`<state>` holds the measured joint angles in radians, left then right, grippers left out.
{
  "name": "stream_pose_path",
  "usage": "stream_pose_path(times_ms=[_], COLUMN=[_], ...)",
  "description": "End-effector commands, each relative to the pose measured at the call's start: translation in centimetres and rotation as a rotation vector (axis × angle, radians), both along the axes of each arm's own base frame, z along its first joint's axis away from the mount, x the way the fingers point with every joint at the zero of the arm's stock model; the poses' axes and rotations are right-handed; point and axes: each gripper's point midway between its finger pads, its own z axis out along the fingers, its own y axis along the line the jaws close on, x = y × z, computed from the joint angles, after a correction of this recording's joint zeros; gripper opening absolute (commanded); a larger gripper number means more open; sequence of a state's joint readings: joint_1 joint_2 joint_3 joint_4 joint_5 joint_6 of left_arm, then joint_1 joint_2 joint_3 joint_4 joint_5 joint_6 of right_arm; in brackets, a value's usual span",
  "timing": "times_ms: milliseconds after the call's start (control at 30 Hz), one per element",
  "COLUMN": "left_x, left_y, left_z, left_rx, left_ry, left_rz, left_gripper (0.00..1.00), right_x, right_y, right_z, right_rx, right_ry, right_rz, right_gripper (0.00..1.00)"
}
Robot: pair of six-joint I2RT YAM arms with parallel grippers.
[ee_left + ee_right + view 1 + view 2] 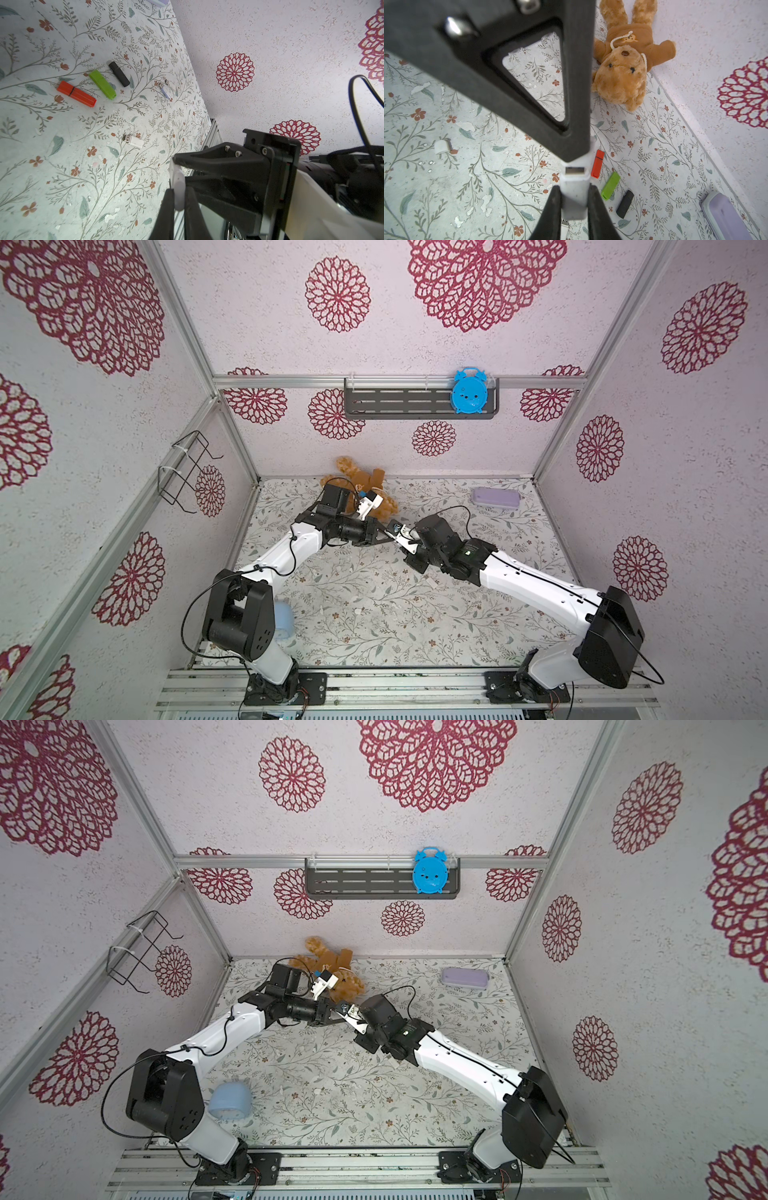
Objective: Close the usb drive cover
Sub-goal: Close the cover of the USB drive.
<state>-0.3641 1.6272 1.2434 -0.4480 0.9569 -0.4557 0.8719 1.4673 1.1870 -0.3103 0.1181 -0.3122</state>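
While the right tool [574, 190] is pinched narrow on the flat sides of the white usb drive [574, 207], the left tool [179, 194] is pinched just as narrow on what I take for its white cover [177, 178]. Both look light, stiff and slick, best held by the flat sides and pushed straight along the length. They meet end to end between the tools, in the air above the worktop [374, 614]; whether they are seated I cannot tell.

Open floral tabletop [374, 614] front-centre; teddy bear [384, 508] and purple case [496, 498] along back edge.
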Motion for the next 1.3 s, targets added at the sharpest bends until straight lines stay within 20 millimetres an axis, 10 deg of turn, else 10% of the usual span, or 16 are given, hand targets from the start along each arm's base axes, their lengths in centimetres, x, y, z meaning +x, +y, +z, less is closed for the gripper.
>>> stream_pose_path(times_ms=[0,300,700,1033,1267], left_x=[-1.8,-1.5,-2.0,-3.2,-3.2], left_y=[-1.2,-1.0,-1.4,-1.9,-2.1], left_z=[-0.6,-0.8,-0.3,-0.9,-1.8], left_rx=[-0.011,0.014,-0.033,-0.024,0.000], left_ry=[0.029,0.020,0.034,0.048,0.070], left_rz=[-0.071,-0.045,-0.078,-0.122,-0.121], left_gripper=[0.06,0.06,0.05,0.03,0.03], right_x=[0.4,0.8,1.6,0.7,0.5], right_y=[3.4,3.8,3.9,6.6,6.3], right_z=[9.5,12.6,11.9,16.3,15.2], right_rx=[0.280,0.389,0.318,0.477,0.438], right_ry=[-0.176,-0.152,-0.230,-0.275,-0.270], right_rz=[0.067,0.087,0.077,0.196,0.189], right_gripper=[0.10,0.10,0.10,0.09,0.09])
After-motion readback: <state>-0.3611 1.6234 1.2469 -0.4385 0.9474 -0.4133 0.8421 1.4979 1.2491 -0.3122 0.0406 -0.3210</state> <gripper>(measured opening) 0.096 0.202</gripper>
